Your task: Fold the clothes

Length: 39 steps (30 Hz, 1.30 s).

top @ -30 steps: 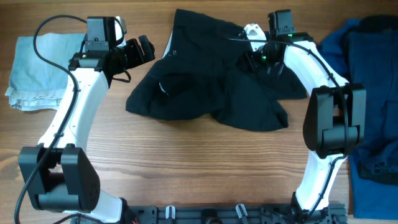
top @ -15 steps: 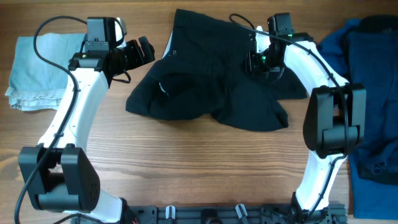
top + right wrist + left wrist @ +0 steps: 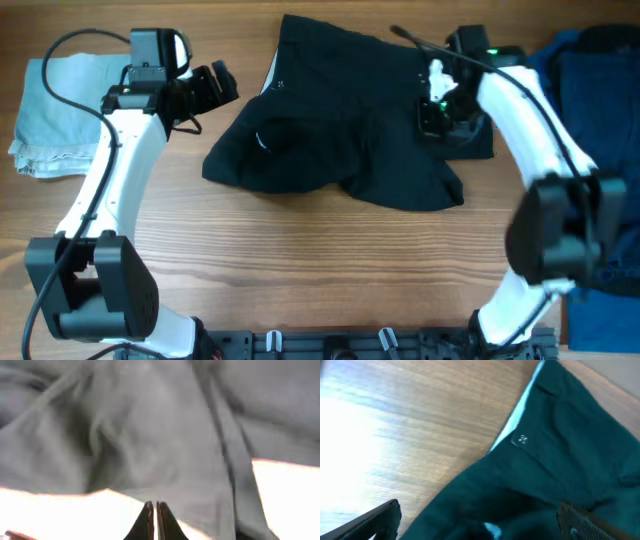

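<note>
Where the shorts (image 3: 150, 435) blur, the right fingers (image 3: 146, 525) meet, their bases cropped.

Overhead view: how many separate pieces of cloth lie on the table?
3: black shorts in the middle, a pale blue folded cloth at the far left, a deep blue rumpled heap at the right edge. The heap may hide more.

A pair of black fabric shorts (image 3: 340, 150) lies on the wooden table (image 3: 300, 270), towards the middle of its far edge. A pale blue folded cloth (image 3: 50, 115) lies at the left edge, well apart from them. A deep blue rumpled garment heap (image 3: 600, 150) lies along the right edge. The left gripper (image 3: 218, 85) hangs between cloth and shorts.
</note>
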Each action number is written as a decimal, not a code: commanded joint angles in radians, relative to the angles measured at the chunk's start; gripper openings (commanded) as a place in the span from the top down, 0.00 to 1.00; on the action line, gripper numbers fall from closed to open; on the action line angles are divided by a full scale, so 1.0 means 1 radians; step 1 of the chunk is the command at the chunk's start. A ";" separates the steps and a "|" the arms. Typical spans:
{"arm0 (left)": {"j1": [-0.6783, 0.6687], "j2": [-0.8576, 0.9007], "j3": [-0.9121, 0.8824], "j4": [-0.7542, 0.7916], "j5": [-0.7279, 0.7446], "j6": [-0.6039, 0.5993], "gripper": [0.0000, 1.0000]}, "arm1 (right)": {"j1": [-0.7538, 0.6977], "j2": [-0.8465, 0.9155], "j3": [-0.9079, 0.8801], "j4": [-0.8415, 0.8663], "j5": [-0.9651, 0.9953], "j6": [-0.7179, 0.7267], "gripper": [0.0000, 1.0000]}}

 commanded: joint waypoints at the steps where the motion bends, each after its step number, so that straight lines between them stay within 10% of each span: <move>1: 0.054 -0.024 0.018 -0.035 -0.013 -0.013 0.00 | -0.001 -0.193 0.005 -0.101 0.037 0.065 0.96; 6: 0.109 -0.024 0.018 -0.088 -0.013 -0.013 0.00 | -0.001 -0.309 0.003 -0.142 0.165 0.135 0.96; 11: 0.111 -0.024 0.018 -0.120 -0.006 -0.013 0.00 | 0.000 -0.181 -0.123 0.264 0.068 0.217 0.51; 17: 0.110 -0.024 0.018 -0.126 -0.006 -0.012 0.00 | 0.024 0.141 -0.146 0.603 0.043 0.179 0.38; 22: 0.111 -0.024 0.018 -0.126 -0.006 -0.012 0.00 | 0.024 0.219 -0.148 0.711 -0.043 0.150 0.44; 24: 0.110 -0.024 0.018 -0.126 -0.006 -0.012 0.00 | 0.026 0.214 -0.146 0.733 -0.117 0.150 0.96; 30: 0.111 -0.024 0.018 -0.130 -0.006 -0.012 0.00 | 0.026 0.011 -0.145 0.581 -0.116 0.131 0.96; 37: 0.111 -0.024 0.018 -0.149 -0.006 -0.012 0.00 | 0.027 -0.242 -0.181 0.001 0.094 0.134 0.96; 39: 0.111 -0.024 0.018 -0.144 -0.006 -0.012 0.00 | 0.026 -0.241 -0.253 0.175 0.124 0.125 0.96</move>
